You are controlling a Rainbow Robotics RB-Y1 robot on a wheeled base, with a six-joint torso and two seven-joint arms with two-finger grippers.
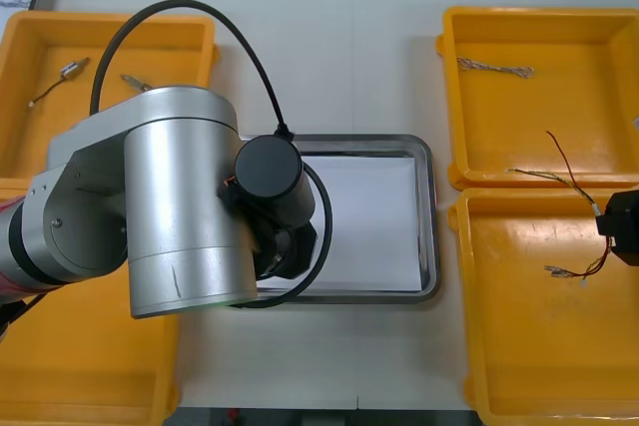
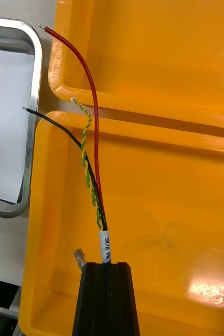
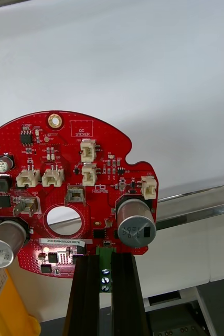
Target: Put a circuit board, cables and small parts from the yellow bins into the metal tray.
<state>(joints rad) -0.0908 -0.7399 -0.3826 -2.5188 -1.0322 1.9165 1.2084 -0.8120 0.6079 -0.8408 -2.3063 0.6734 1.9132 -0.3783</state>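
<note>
Above the metal tray (image 3: 195,214), our left gripper (image 3: 105,258) pinches the circuit board (image 3: 64,184); the right gripper (image 2: 109,269) grips cables (image 2: 95,131) over a yellow bin (image 2: 169,199). Next, we lower the board and release it.

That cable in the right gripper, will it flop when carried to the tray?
Likely only slightly: the cable leaves the right gripper above the yellow bin in gentle curves, so it looks springy. Its splayed ends may snag the metal tray rim. The left gripper holds a circuit board over that tray.
</note>
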